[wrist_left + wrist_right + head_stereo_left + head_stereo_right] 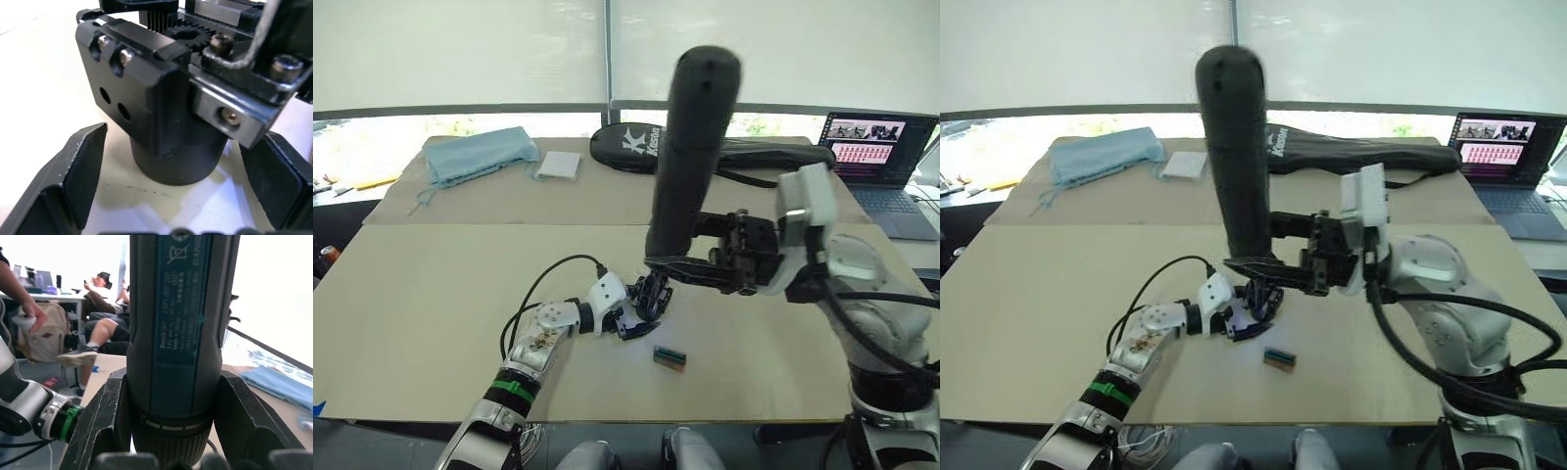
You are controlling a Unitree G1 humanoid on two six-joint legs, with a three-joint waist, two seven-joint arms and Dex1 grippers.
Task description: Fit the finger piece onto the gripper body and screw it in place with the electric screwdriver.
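- Near the front middle of the tabletop (431, 294), the gripper body (651, 294) stands on the beige surface, just beside the left pincer (628, 323).
- In the left wrist view the gripper body (161, 98) sits between the left pincer's two black fingers (73, 171), which stand apart on either side of its round base; no contact shows, so the pincer is wide around it rather than clamped.
- The electric screwdriver (690, 147) stands close to upright, its long axis vertical with a slight lean: rounded end up, tapered end down over the gripper body. Its bit is hidden behind the parts there.
- The right pincer (690, 266) is closed around the screwdriver's lower part; in the right wrist view its fingers (102, 416) press both sides of the barrel (171, 333) just above the ribbed collar.
- A small green-brown block (670, 356) lies alone on the tabletop, near the gripper body and toward the front edge.
- Open surface spreads to the left and right of the work spot; the front edge is near.
- At the far side lie a blue cloth (480, 155), a white pad (557, 164), a long black bag (744, 152) and, at the right corner, a laptop (881, 162), all well apart from the work.
- Whether the finger piece is fitted cannot be told.
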